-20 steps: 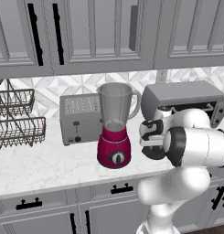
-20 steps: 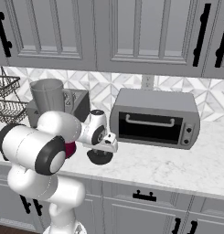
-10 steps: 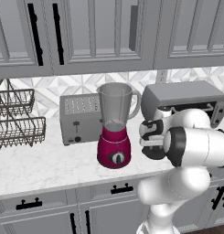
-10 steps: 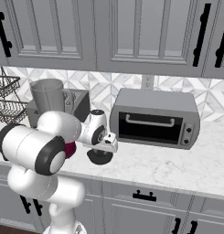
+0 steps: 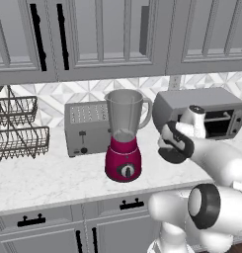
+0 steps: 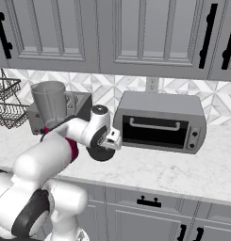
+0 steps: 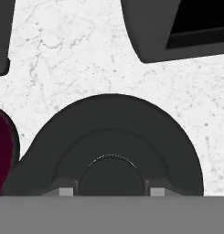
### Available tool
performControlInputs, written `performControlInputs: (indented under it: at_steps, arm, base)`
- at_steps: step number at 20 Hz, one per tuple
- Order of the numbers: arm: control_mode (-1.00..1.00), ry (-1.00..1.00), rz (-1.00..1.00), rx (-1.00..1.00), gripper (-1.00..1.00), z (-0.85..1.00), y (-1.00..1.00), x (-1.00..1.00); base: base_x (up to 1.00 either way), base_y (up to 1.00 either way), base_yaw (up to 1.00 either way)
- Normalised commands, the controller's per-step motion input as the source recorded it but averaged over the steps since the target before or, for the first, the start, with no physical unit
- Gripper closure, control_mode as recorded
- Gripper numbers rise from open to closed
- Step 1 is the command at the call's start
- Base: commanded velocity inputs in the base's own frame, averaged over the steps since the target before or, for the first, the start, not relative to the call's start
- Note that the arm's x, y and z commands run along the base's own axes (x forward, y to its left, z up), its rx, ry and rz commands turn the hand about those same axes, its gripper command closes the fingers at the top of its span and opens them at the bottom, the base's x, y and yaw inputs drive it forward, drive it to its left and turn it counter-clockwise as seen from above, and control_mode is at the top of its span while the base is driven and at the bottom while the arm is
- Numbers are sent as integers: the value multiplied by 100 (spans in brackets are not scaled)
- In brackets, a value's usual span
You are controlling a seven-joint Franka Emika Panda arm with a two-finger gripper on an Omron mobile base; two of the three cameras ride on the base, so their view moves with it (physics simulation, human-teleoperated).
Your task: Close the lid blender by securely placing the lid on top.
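Note:
The blender (image 5: pixel 123 129) stands on the counter, a clear grey jar with an open mouth on a magenta base (image 7: pixel 1 151); it is also in the right base view (image 6: pixel 49 100). The lid (image 7: pixel 109 130), a round black domed disc, sits low over the white marble just right of the blender base (image 6: pixel 101 154). My gripper (image 7: pixel 111 192) is shut on the lid's raised centre, one fingertip at each side of it. From the base views the hand (image 6: pixel 104 141) points down, between the blender and the toaster oven, well below the jar's mouth (image 5: pixel 174 147).
A silver toaster (image 5: pixel 83 127) stands left of the blender, and a wire dish rack (image 5: pixel 18 129) is at the far left. A grey toaster oven (image 6: pixel 159 123) sits close to the right of the hand. Wall cabinets (image 5: pixel 107 34) hang above the jar.

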Motion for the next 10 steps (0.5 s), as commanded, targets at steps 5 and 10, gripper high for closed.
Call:
performControlInputs:
  at_steps: [5, 10]
  arm:
    - [-100, -45, 0, 10, 100, 100, -12, -77]
    - [-100, -45, -4, 7, 100, 100, -8, -82]
  base:
    - [0, 0, 0]
    - [0, 0, 0]
